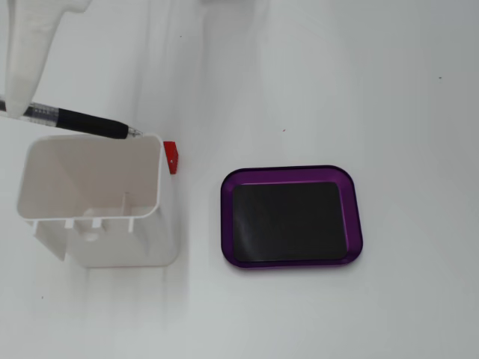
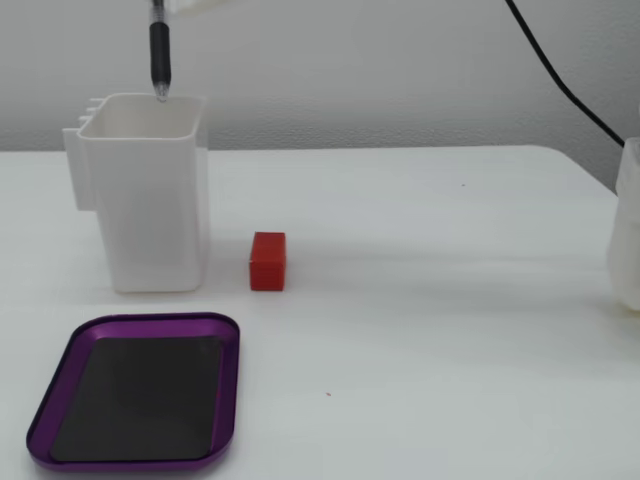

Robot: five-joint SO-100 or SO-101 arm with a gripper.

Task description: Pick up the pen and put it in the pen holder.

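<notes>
The pen (image 1: 82,122) slants well over toward flat, held around its middle by my gripper (image 1: 16,105), whose white finger (image 1: 26,52) comes in from the top left of the overhead fixed view. In the side fixed view the pen (image 2: 158,50) only seems to point straight down, its tip just above the rim of the pen holder (image 2: 150,220) at the back corner. The pen holder (image 1: 120,250) is a tall white box that stands upright and looks empty. Only a white sliver of the gripper shows at the top edge of the side view.
A small red block (image 2: 267,262) stands just right of the holder, also seen as the red block (image 1: 171,157) from above. A flat purple tray (image 1: 292,173) with a black centre lies nearby. A white part (image 2: 628,230) and a black cable (image 2: 560,85) sit at the right edge.
</notes>
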